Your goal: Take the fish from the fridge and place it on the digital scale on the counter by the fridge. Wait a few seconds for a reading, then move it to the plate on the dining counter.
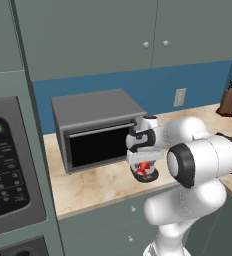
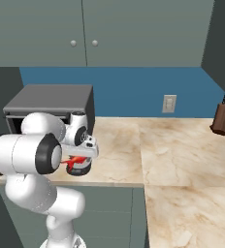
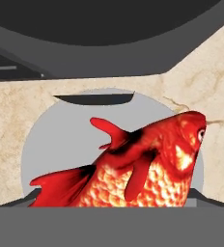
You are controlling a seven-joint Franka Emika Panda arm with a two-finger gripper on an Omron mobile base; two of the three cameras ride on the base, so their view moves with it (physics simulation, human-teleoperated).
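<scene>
I observe the fish (image 3: 147,166) over the digital scale (image 3: 61,140) on the bench (image 1: 88,187), my hand (image 1: 144,169) around it, grip undetermined.

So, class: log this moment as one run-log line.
stage: fish at scale | gripper: over digital scale, jaw state unclear | fish: above scale top | microwave: behind | plate move: not yet done

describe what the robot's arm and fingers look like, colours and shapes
The arm is glossy white, built of rounded, bulbous segments, with dark black bands and caps at the joints. The gripper has a white boxy body with dark patches. No cables or markings are visible. The fingers are too hidden to describe.
</scene>
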